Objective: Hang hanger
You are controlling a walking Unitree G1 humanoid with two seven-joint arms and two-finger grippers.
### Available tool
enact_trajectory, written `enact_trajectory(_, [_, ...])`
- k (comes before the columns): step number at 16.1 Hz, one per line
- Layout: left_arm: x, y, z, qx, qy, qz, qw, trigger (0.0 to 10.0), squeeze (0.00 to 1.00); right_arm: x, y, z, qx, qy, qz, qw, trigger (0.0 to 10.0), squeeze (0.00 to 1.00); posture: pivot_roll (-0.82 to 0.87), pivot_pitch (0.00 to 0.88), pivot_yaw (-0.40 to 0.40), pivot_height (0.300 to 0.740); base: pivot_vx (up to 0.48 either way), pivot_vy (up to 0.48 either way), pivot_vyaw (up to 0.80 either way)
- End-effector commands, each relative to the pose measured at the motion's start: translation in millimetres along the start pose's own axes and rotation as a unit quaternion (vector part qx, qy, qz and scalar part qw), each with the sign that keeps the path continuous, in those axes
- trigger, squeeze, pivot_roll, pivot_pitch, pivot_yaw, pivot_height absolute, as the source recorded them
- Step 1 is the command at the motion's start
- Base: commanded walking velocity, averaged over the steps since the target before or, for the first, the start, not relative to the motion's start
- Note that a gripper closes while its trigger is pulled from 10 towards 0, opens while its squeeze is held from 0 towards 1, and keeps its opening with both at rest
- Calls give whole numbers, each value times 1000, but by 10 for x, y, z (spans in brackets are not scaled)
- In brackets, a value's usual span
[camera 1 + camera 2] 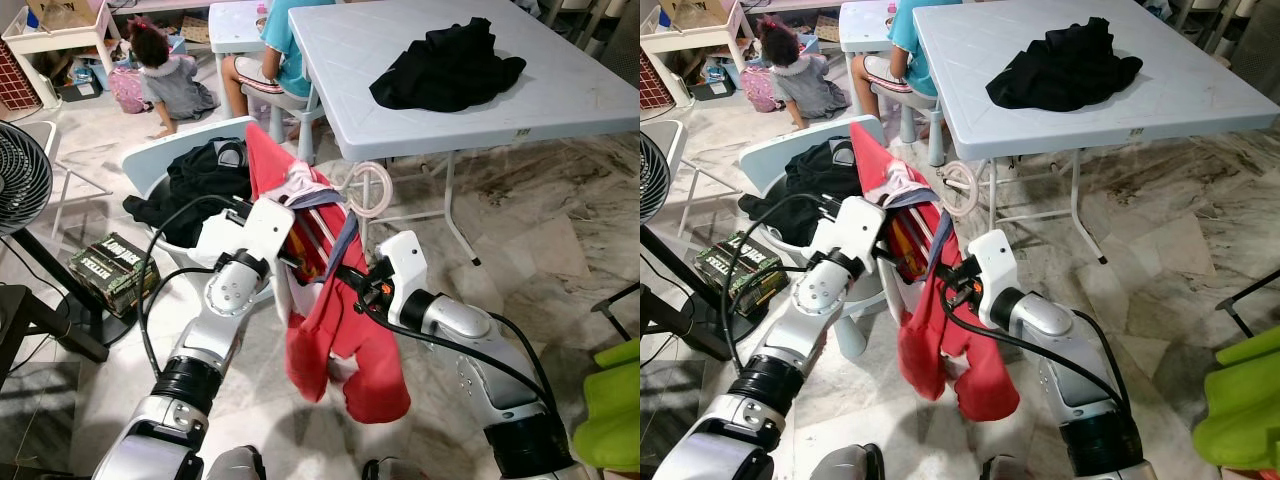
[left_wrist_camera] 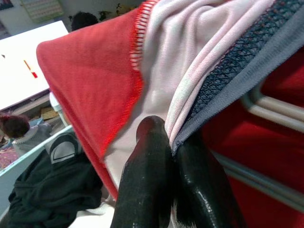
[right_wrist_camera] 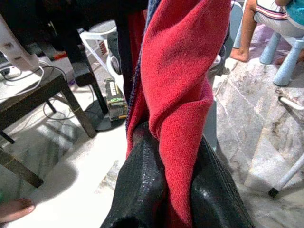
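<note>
Both hands hold a red garment on a hanger, up in front of the robot.

The pale folding worktop (image 1: 560, 90) stands behind with a black garment (image 1: 446, 68) heaped on it. Nearer, a white chair (image 1: 150, 165) carries more dark clothes (image 1: 195, 180). The red garment (image 1: 335, 330) droops between the arms, draped over a pink hanger (image 1: 368, 190) whose hook curls up beside the worktop's edge. The left hand (image 2: 173, 156) is pressed together on the garment's grey-trimmed collar; the right hand (image 3: 175, 190) pinches a red fold lower down.
</note>
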State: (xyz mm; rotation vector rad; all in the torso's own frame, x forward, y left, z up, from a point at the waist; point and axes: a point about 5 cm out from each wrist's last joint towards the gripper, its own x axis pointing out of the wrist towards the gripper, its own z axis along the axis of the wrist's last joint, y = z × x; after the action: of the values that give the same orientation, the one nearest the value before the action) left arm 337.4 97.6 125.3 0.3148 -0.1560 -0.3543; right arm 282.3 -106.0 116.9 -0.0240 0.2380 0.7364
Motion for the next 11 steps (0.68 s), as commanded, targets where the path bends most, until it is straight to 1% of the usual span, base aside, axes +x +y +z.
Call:
enact_trajectory(1, [34,67,37,3,-6,13,1000,0,0,-3,-33,63,-22,-11,-14,1000,10000,0,-62,70,4,740,0,0,0])
enact_trajectory(2, [36,85,40,5,-7,16,1000,0,0,-17,-85,46,-30,-4,-27,999,10000,0,-62,70,4,740,0,0,0])
enact_trajectory(3, [30,139,36,10,-5,25,1000,0,0,-94,-225,-21,-51,17,-51,997,10000,0,-59,67,-6,740,0,0,0])
enact_trajectory(4, [30,139,36,10,-5,25,1000,0,0,-94,-225,-21,-51,17,-51,997,10000,0,-59,67,-6,740,0,0,0])
enact_trajectory(5, [21,178,33,14,-4,31,999,0,0,-160,-312,-75,-70,36,-59,995,10000,0,-59,67,-6,740,0,0,0])
enact_trajectory(7, [-16,334,17,13,0,53,998,0,0,-363,-572,-193,-131,90,-74,985,10000,0,-59,67,3,740,0,0,0])
enact_trajectory(9, [-30,445,22,18,1,65,998,0,0,-547,-797,-277,-170,141,-77,972,10000,0,-64,64,5,740,0,0,0])
enact_trajectory(10, [-31,472,28,20,1,67,998,0,0,-639,-880,-312,-186,162,-74,966,10000,0,-64,63,6,740,0,0,0])
enact_trajectory(11, [-35,494,42,20,-1,69,997,0,0,-732,-929,-349,-195,181,-64,962,10000,0,-69,64,11,740,0,0,0])
